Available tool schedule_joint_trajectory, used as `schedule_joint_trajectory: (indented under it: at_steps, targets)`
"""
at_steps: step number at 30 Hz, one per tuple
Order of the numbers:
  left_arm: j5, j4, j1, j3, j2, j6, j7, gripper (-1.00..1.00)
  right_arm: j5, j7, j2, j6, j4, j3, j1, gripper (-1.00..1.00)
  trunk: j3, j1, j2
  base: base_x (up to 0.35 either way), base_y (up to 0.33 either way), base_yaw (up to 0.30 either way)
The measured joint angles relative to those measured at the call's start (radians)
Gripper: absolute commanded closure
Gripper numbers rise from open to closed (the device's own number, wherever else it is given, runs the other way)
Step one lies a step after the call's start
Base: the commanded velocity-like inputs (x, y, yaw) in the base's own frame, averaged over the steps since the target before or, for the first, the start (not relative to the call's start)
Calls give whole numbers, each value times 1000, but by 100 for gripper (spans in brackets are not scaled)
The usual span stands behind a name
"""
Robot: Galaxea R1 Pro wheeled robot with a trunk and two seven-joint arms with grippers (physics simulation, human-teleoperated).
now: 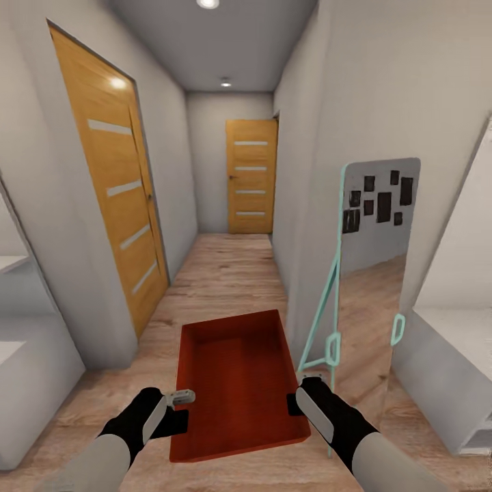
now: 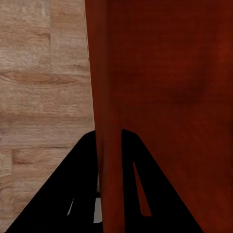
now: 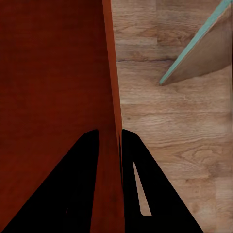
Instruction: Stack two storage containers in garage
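As both hands clamp the container; mirror beside

I'm seeing my right pincer clamping the storage container wall above wood plank flooring, mirror's teal frame beyond.

Home hallway; wooden doors; mirror

The corridor is brightly and evenly lit by two ceiling lights, one throwing a glare spot on the near door. Shadows are faint. Straight walls bow toward the head view's edges. Both wrist views are soft, the black fingers showing as flat silhouettes without detail.
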Motion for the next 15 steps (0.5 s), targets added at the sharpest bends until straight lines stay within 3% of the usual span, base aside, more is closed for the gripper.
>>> schedule_joint_trajectory:
  at_steps: [8,15]
  targets:
    - [0,0,0,0,0,0,0,100,-1,0,0,0,0,1,0,100,4,0,0,304,193,-239]
    - [0,-1,0,0,0,1,0,100,-1,0,0,-1,1,1,0,100,5,0,0,283,228,-8]
